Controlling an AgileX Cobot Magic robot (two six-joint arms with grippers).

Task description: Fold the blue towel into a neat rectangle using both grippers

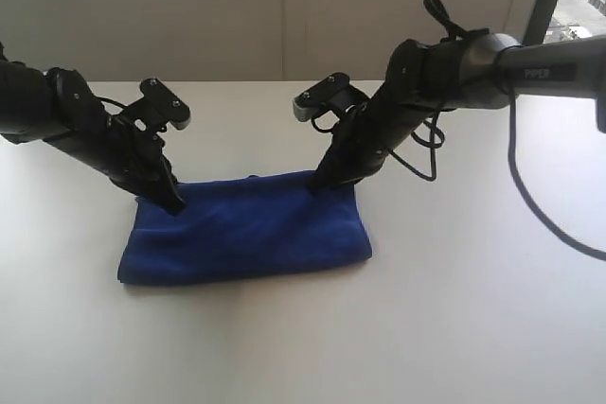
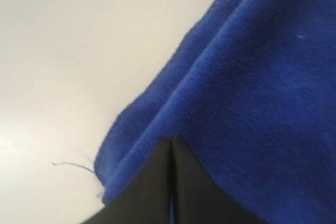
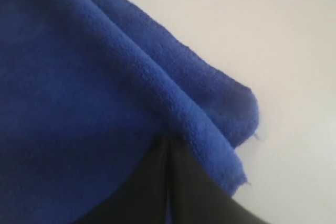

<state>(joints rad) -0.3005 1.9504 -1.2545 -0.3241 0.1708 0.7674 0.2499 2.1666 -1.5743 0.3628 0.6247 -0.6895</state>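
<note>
The blue towel (image 1: pixel 248 229) lies folded into a thick rectangle on the white table (image 1: pixel 454 309). My left gripper (image 1: pixel 175 203) pinches its far left corner, and in the left wrist view the black fingers (image 2: pixel 152 182) are pressed together with blue towel (image 2: pixel 252 93) layers at their tips. My right gripper (image 1: pixel 318 184) pinches the far right corner; the right wrist view shows its black fingers (image 3: pixel 184 187) closed on the edge of the blue towel (image 3: pixel 79 93). Stacked folds show in both wrist views. No white tag is visible.
A black cable (image 1: pixel 544 224) loops from the right arm down across the table at the right. A pale wall (image 1: pixel 284 7) stands behind the table's far edge. A loose thread (image 2: pixel 73 165) sticks out from the towel corner.
</note>
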